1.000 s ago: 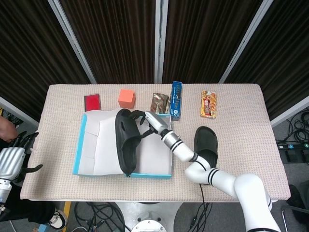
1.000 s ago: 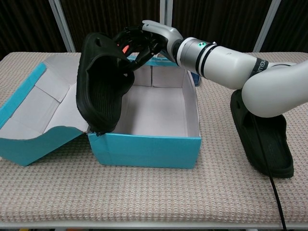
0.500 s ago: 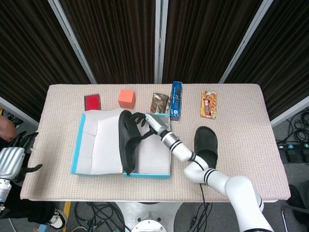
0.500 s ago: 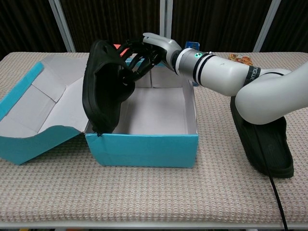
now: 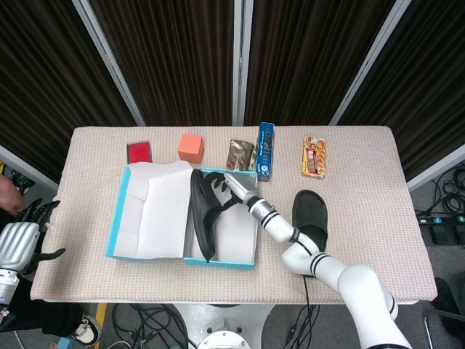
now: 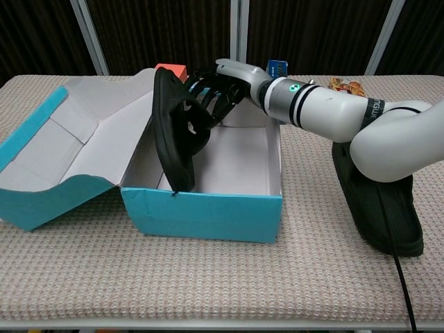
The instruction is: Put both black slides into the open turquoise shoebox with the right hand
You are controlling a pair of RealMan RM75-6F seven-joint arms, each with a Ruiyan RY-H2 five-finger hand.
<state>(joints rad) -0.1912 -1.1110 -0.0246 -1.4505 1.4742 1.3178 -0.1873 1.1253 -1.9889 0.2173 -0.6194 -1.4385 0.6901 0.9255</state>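
My right hand (image 5: 227, 187) (image 6: 220, 90) grips one black slide (image 5: 201, 217) (image 6: 177, 132), which is held on edge over the open turquoise shoebox (image 5: 218, 260) (image 6: 201, 216), its lower end near the front wall. The box lid (image 5: 149, 211) (image 6: 62, 149) folds out to the left. The second black slide (image 5: 310, 216) (image 6: 378, 201) lies flat on the table to the right of the box, under my right forearm. My left hand (image 5: 18, 240) hangs off the table's left edge, fingers apart, holding nothing.
Along the back of the table lie a red card (image 5: 139, 153), an orange block (image 5: 190, 147), a brown packet (image 5: 240, 154), a blue box (image 5: 266, 150) and a snack bar (image 5: 314, 157). The table cloth (image 5: 378, 218) is bare at the right.
My right hand has shifted the slide slightly rightward and lowered it over the box, turning it more upright. The box has shifted slightly. The second slide and left hand stay put.
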